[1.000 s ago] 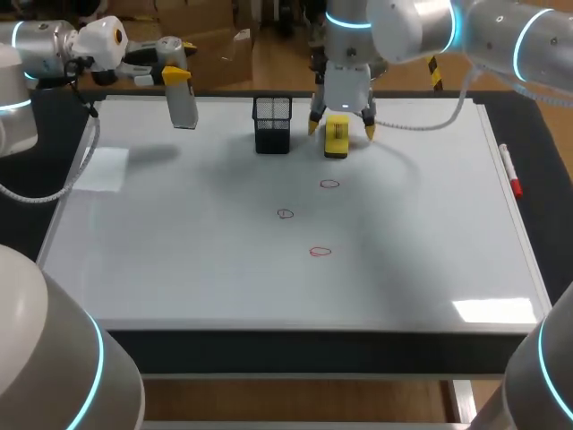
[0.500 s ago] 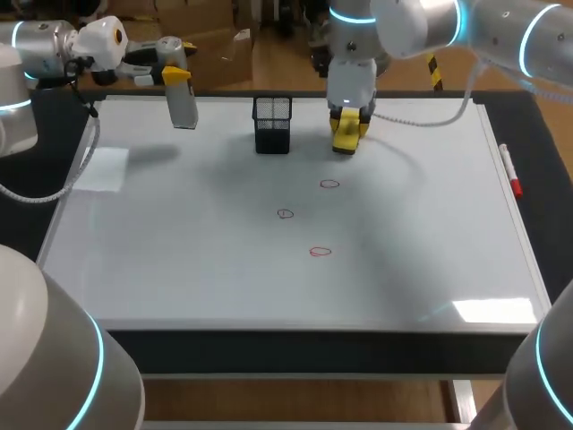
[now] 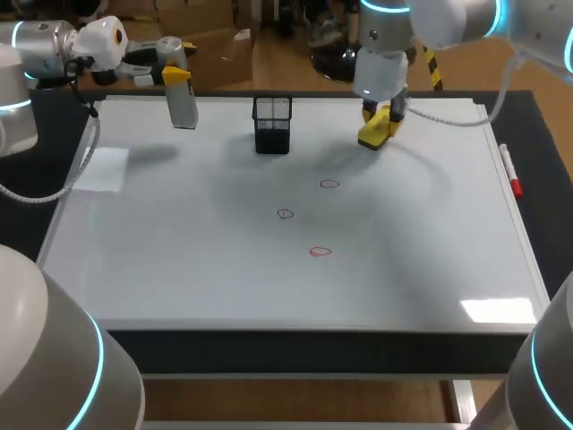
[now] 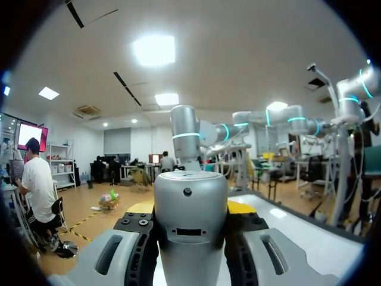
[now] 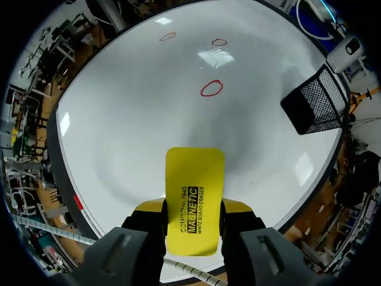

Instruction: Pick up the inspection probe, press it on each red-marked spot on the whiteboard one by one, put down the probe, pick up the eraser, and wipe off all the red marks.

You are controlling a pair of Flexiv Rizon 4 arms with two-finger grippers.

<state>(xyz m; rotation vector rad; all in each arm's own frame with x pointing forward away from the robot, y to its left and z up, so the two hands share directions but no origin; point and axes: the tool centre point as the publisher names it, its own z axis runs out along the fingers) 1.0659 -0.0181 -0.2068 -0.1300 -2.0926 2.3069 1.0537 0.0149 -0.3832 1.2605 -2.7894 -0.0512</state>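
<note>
My right gripper (image 3: 380,119) is shut on the yellow eraser (image 3: 374,133) and holds it tilted just above the whiteboard (image 3: 179,260) near its far edge. In the right wrist view the eraser (image 5: 194,193) sits between the yellow fingertips (image 5: 147,208). Three red marks (image 3: 329,184), (image 3: 285,214), (image 3: 320,253) lie mid-board, ahead of the eraser as red marks (image 5: 211,88). My left gripper (image 3: 175,75) hangs over the far left corner, shut on the grey probe (image 3: 183,106). The probe (image 4: 190,202) stands in the lower middle of the left wrist view.
A black mesh holder (image 3: 272,125) stands at the far middle of the board, beside the eraser in the right wrist view (image 5: 315,101). A patch of reflected light lies near the left edge. A red marker (image 3: 512,175) rests along the right frame.
My right gripper closed on the eraser, lifted it from beside the mesh holder and carried it to the right. The left arm and probe stayed still.
</note>
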